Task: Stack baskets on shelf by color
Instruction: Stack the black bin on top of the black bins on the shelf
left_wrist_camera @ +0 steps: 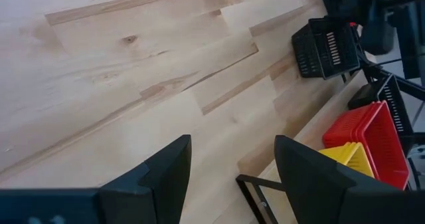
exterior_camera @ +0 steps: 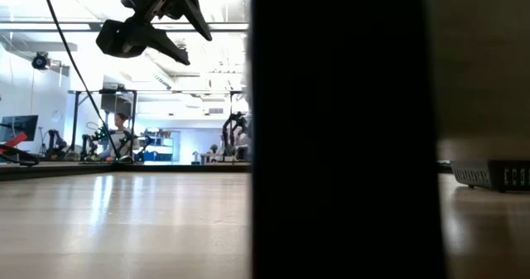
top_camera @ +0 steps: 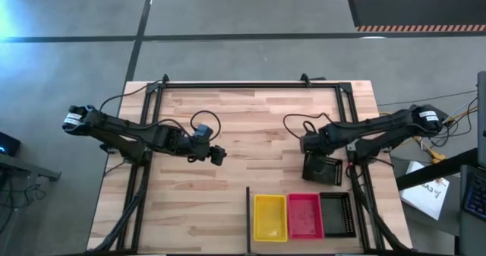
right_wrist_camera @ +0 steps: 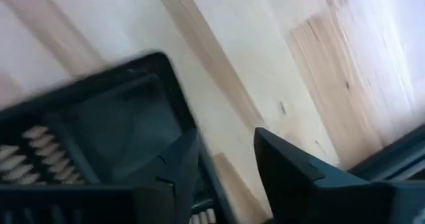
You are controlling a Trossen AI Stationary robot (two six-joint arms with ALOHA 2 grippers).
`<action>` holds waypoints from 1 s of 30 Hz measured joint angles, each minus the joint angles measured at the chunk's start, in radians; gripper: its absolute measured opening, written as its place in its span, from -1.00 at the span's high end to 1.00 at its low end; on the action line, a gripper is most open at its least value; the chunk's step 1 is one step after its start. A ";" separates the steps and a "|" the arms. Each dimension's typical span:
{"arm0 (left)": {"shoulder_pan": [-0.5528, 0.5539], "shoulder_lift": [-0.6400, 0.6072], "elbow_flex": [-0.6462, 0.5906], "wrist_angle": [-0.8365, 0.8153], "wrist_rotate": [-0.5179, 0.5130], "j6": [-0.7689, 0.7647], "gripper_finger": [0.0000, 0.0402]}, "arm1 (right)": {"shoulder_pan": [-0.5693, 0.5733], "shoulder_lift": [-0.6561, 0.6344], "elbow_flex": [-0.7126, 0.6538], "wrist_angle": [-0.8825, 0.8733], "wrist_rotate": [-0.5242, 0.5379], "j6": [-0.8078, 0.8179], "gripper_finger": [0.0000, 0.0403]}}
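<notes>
Here, four basket stacks (top_camera: 322, 169) visible.

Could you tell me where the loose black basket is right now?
In the high view the loose black basket lies on the table's right side, just under the right gripper and above the row of yellow, red and black baskets.

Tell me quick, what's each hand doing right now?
Left hand: open, empty, over bare table.
Right hand: open, at the rim of the loose black basket; not gripping it.
</notes>
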 joint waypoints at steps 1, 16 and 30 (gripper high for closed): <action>0.000 0.000 0.000 0.000 0.001 0.000 0.00 | -0.007 0.002 -0.016 0.002 0.000 -0.018 0.27; -0.004 0.000 0.000 -0.001 0.002 0.000 0.00 | -0.026 0.004 -0.093 0.144 -0.151 -0.148 0.47; -0.004 0.000 0.000 -0.002 0.003 0.000 0.00 | -0.026 -0.011 -0.044 0.104 -0.308 -0.210 0.17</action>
